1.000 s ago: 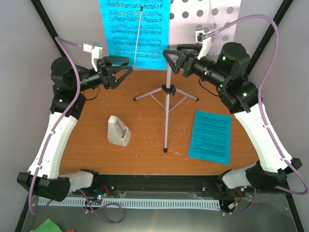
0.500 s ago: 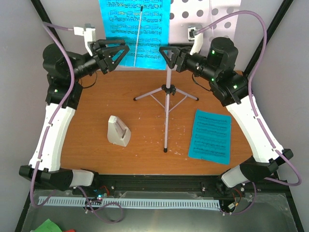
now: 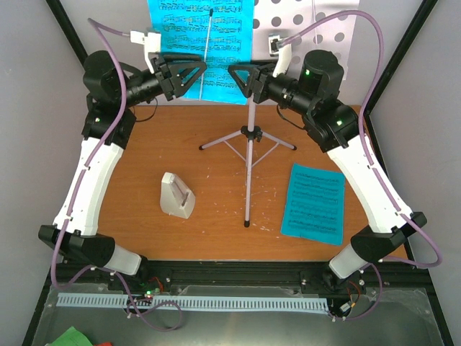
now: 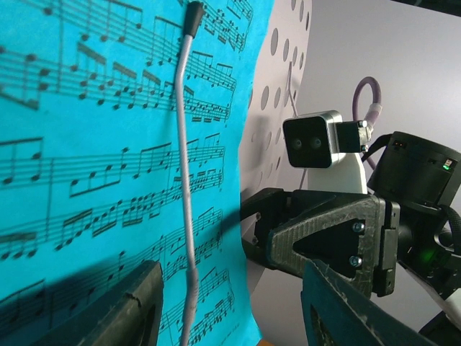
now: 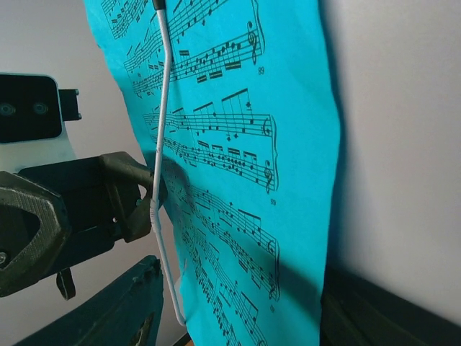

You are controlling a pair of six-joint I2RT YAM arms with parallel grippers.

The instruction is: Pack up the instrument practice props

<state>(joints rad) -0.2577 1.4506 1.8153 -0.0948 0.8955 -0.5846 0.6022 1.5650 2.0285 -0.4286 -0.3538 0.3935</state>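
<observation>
Left gripper (image 3: pixel 189 75) and right gripper (image 3: pixel 240 78), fingers parted and empty, flank the mounted sheet (image 3: pixel 176 29); metronome (image 3: pixel 176 195), music stand (image 3: pixel 248 155), loose sheet (image 3: pixel 313 200): 0 packed.

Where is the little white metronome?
In the top view, the metronome sits on the table, left of the stand and well away from the blue page lying on the right.

White links (image 3: pixel 90 180), black joints (image 3: pixel 108 72), purple cables (image 3: pixel 359 13); left gripper (image 3: pixel 189 74) and right gripper (image 3: pixel 241 78) black, triangular.
</observation>
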